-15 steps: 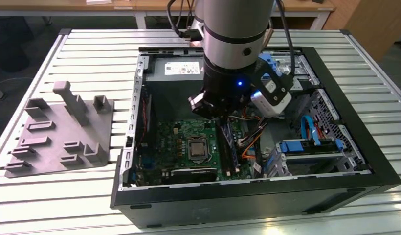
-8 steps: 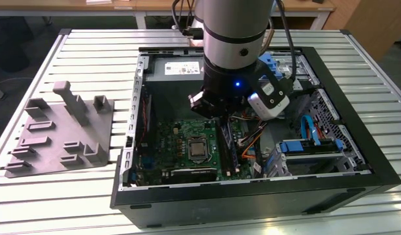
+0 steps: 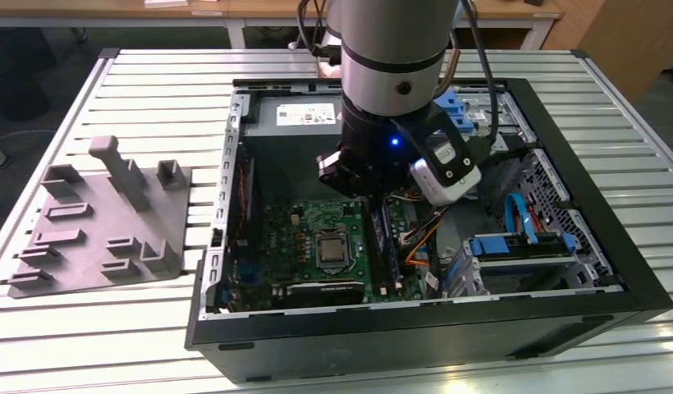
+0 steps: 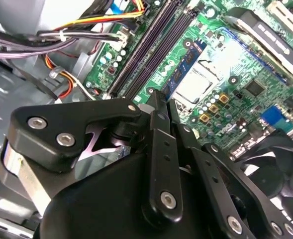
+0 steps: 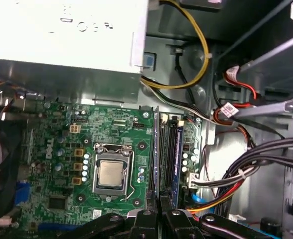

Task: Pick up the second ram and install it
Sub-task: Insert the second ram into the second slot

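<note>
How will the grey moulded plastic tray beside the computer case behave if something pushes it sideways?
The grey moulded plastic tray probably slides rather than tips: its base lies wide and flat. It looks thin-walled, so likely light. The grooves of the white slatted table may catch its edge.

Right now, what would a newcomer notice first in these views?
The gripper reaches down into the open PC case, shut on the second ram, a thin strip seen edge-on over the motherboard. Next come the bare CPU beside it in the first wrist view, and the grey tray outside the case at the exterior view's left.
</note>
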`<state>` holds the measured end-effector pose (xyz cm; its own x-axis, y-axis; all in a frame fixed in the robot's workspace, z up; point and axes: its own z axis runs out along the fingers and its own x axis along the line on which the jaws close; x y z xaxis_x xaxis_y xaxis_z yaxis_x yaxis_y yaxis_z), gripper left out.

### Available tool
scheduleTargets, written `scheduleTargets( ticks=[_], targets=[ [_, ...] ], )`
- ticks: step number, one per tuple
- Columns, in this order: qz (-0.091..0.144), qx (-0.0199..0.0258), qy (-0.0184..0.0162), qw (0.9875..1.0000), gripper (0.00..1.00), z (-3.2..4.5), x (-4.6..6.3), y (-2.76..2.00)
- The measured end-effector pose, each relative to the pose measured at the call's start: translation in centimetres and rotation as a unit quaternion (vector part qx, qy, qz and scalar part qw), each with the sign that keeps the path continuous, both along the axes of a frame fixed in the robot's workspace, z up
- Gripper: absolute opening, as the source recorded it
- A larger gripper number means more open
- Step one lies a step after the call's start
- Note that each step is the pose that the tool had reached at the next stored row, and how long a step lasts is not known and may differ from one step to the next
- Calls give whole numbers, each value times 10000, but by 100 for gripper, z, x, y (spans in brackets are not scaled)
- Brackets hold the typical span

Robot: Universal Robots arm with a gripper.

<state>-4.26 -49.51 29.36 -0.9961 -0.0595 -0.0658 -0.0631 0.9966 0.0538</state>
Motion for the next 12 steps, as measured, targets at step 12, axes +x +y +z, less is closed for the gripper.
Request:
scheduleTargets(
  ticks=[12],
  targets=[
    [-440, 0, 0, 9990, 14, -4, 0, 0]
  ],
)
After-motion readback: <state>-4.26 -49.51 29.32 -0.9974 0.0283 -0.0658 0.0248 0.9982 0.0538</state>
